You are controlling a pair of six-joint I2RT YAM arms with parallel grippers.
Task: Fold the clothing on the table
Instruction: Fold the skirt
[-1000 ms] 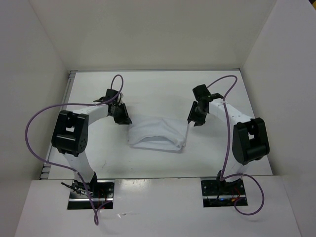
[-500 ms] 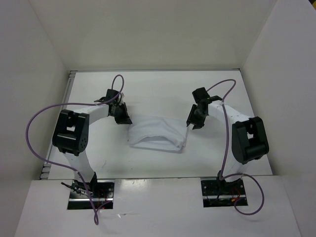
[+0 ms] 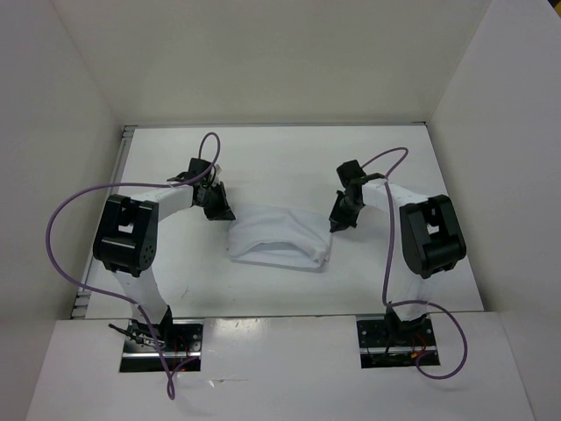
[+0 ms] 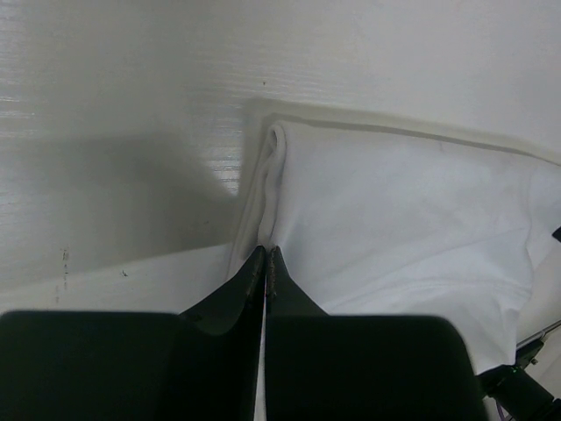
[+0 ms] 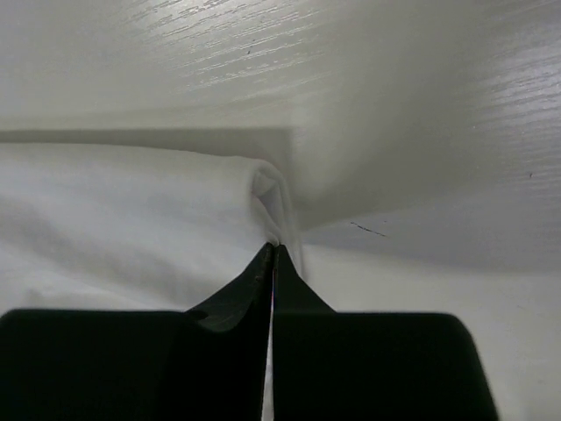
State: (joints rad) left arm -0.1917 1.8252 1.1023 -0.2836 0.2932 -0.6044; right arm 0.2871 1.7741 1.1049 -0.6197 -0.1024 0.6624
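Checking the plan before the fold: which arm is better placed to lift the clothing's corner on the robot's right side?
Right. The right claw is shut on that corner of the clothing, fabric bunched at its tips. The left claw pinches the opposite corner.

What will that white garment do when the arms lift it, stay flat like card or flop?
Probably flop: the garment lies in soft wrinkles and bunches into a ridge where the shut jaws pinch its edges. It looks thin, so likely light for its size. Held at two edges, the middle would probably sag toward the table.
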